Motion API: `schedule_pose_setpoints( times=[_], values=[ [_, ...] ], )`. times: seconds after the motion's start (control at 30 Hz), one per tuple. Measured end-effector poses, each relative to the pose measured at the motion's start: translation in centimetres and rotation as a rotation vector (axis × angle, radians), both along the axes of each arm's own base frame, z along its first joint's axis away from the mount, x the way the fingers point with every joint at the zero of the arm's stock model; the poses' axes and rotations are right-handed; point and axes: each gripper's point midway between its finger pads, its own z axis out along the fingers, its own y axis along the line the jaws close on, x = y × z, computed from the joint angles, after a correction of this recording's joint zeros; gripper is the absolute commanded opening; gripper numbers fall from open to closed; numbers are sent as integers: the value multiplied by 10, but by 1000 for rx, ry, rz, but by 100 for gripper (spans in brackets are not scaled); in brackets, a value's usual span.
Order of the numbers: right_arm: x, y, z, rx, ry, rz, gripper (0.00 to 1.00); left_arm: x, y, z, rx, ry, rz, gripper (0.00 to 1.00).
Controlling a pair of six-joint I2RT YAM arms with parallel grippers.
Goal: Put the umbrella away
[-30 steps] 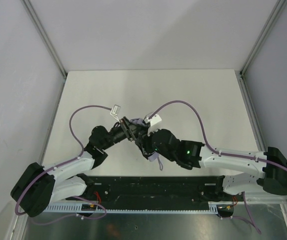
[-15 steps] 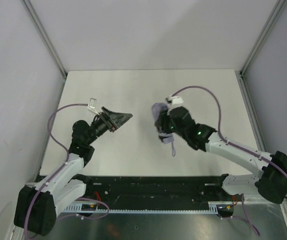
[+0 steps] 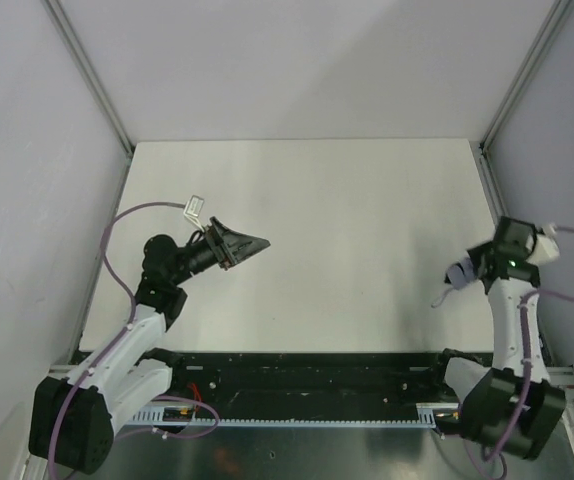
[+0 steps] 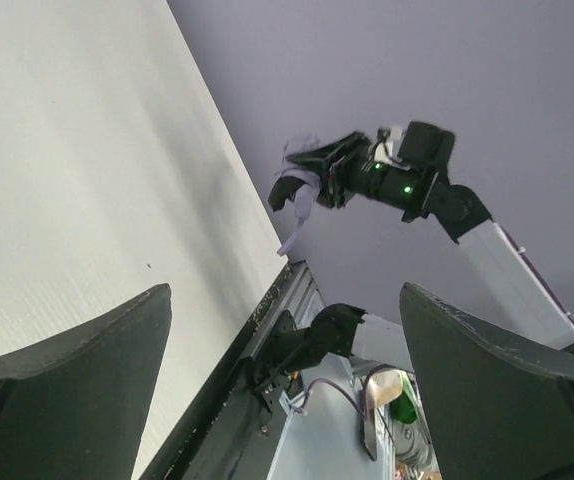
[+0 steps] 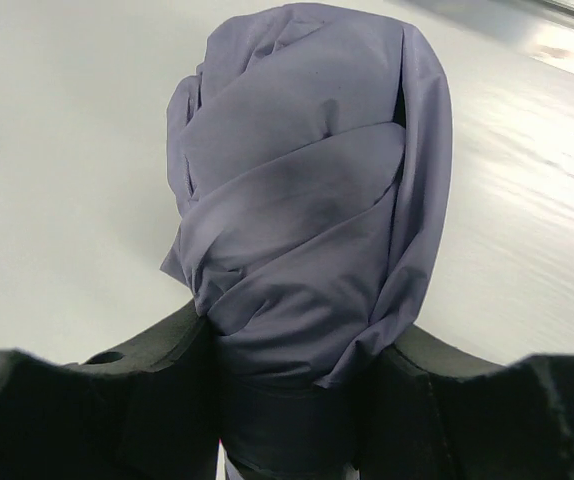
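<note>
A second ago both arms met in the middle of the table. Now my left gripper has let go and pulled back to the left, its fingers spread wide with nothing in them. My right gripper pinches the folded-up umbrella and has carried it near the table's right edge, so I think putting it away is well under way.

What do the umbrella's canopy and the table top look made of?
Umbrella: thin woven fabric, likely nylon or polyester, matte lavender-grey; it lies in soft overlapping folds. Table: hard, smooth white board, perhaps laminate or paint; flat, with a streaky sheen in the right wrist view.
</note>
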Motion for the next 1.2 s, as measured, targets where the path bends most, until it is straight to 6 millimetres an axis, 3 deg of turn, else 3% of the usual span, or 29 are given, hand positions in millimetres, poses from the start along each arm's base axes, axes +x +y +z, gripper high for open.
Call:
schedule_pose_setpoints(
  times=[0.07, 0.17, 0.3, 0.37, 0.47, 0.77, 0.87, 1.07, 1.2],
  values=[
    [-35, -33, -19, 42, 41, -174, 6, -3, -3, 3, -1, -6, -21, 98],
    [-83, -59, -50, 110, 93, -368, 6, -10, -10, 8, -4, -16, -59, 98],
    [-127, -66, -92, 211, 169, -534, 8, -24, -23, 15, -8, -27, -132, 97],
    [-137, -62, -109, 263, 207, -571, 14, -29, -28, 17, -11, -28, -155, 97],
    [-140, -57, -123, 311, 218, -592, 28, -32, -31, 20, -14, -31, -170, 97],
    [-123, -55, -124, 321, 157, -534, 93, -35, -32, 24, -19, -41, -178, 97],
    [-120, -50, -120, 304, 153, -493, 99, -36, -31, 26, -23, -43, -179, 97],
    [-118, -37, -102, 257, 143, -420, 99, -37, -32, 30, -27, -44, -186, 97],
    [-113, -24, -77, 191, 176, -355, 99, -40, -33, 39, -35, -57, -205, 97]
  ],
)
